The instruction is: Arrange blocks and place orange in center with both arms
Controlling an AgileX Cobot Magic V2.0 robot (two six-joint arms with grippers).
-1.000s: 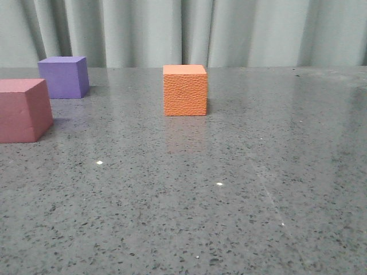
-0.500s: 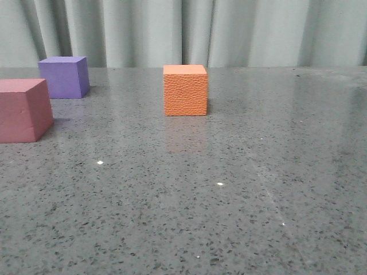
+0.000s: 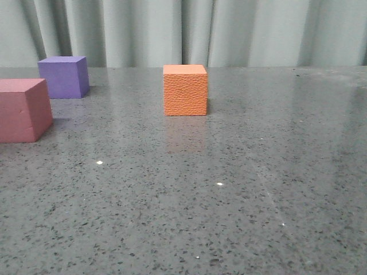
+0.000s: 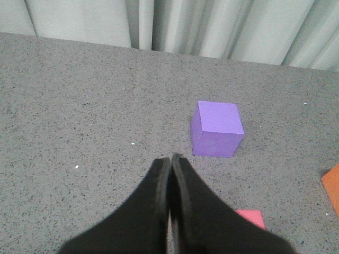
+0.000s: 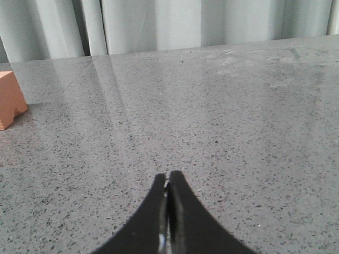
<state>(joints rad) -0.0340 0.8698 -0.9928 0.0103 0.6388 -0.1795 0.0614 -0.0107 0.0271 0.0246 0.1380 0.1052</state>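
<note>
The orange cube (image 3: 184, 90) stands on the grey speckled table (image 3: 229, 189), far centre in the front view. The purple cube (image 3: 63, 77) stands at the far left. The pink-red cube (image 3: 22, 110) sits nearer, at the left edge, partly cut off. No gripper shows in the front view. In the left wrist view my left gripper (image 4: 170, 158) is shut and empty above the table, with the purple cube (image 4: 217, 128) just beyond it, a corner of the pink-red cube (image 4: 251, 217) beside the fingers, and an orange edge (image 4: 332, 185). My right gripper (image 5: 168, 175) is shut and empty; the orange cube (image 5: 10, 99) shows at the view's edge.
A pale pleated curtain (image 3: 189, 31) hangs behind the table's far edge. The table surface is glossy, with faint reflections and small white specks (image 3: 219, 184).
</note>
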